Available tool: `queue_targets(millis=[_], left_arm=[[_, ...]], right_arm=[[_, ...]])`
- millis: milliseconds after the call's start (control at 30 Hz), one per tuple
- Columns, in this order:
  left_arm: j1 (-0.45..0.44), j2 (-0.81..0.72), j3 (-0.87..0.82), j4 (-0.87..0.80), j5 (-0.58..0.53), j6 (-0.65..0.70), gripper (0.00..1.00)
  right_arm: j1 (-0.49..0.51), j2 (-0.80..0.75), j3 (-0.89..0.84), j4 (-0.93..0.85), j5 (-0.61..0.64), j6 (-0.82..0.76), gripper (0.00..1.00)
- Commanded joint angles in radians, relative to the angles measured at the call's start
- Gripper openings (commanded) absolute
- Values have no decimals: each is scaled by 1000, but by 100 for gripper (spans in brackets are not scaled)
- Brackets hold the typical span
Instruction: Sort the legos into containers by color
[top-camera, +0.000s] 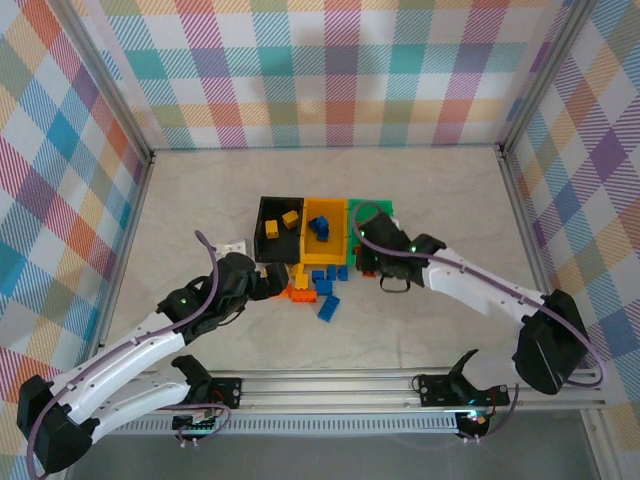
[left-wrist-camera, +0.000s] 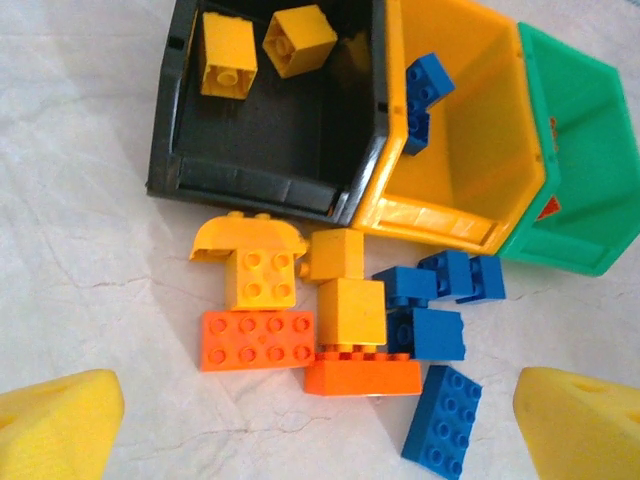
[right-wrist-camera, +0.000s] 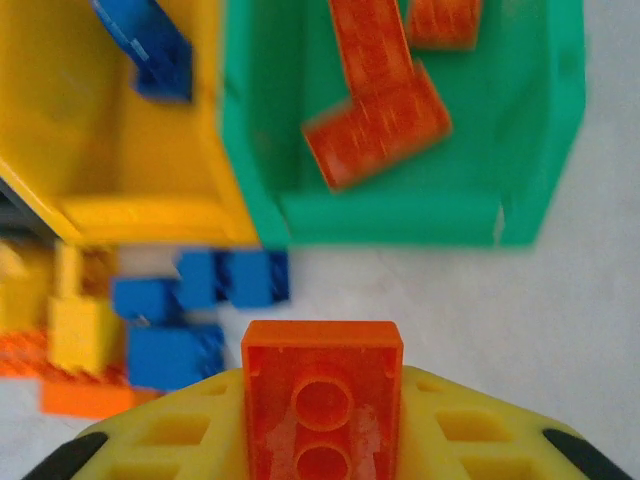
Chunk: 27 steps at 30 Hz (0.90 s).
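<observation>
You look to be mid-carry: your right gripper (right-wrist-camera: 322, 440) has its jaws clamped on an orange-red brick (right-wrist-camera: 322, 395) just short of the green bin (right-wrist-camera: 400, 215), so next clear its near wall and release, while your left gripper (left-wrist-camera: 320, 445), jaws wide apart, hovers over the loose legos (left-wrist-camera: 340, 310) beside it.

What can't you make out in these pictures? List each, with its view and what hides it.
- Top external: the green bin's contents, covered by the right arm.
- Top external: the loose bricks are too small and bunched to count.
- Right wrist: the red bricks in the green bin are blurred.
- Right wrist: the held red brick's lower end, cut off by the bottom edge.
</observation>
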<state>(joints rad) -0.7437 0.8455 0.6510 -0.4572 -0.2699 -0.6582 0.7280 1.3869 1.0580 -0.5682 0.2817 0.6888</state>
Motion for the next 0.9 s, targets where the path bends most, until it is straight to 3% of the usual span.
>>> queue_targets(millis=[0, 333, 400, 467, 567, 733, 867], left_arm=[[-4, -21, -28, -32, 19, 8, 100], [-5, -30, -57, -64, 34, 10, 100], [-5, -30, -59, -66, 40, 14, 100], [-4, -28, -59, -64, 45, 17, 100], [-5, -18, -55, -54, 57, 23, 100], [-27, 46, -42, 3, 143, 70, 96], [-156, 187, 3, 37, 114, 92, 93]], right_arm=[[-48, 113, 104, 26, 28, -176, 36], [-156, 436, 396, -9, 103, -211, 39], [-165, 457, 413, -2, 103, -213, 43], [-170, 465, 430, -1, 96, -216, 55], [-170, 439, 431, 8, 83, -214, 69], [-170, 312, 321, 68, 14, -177, 75], [-168, 191, 176, 132, -41, -126, 76]])
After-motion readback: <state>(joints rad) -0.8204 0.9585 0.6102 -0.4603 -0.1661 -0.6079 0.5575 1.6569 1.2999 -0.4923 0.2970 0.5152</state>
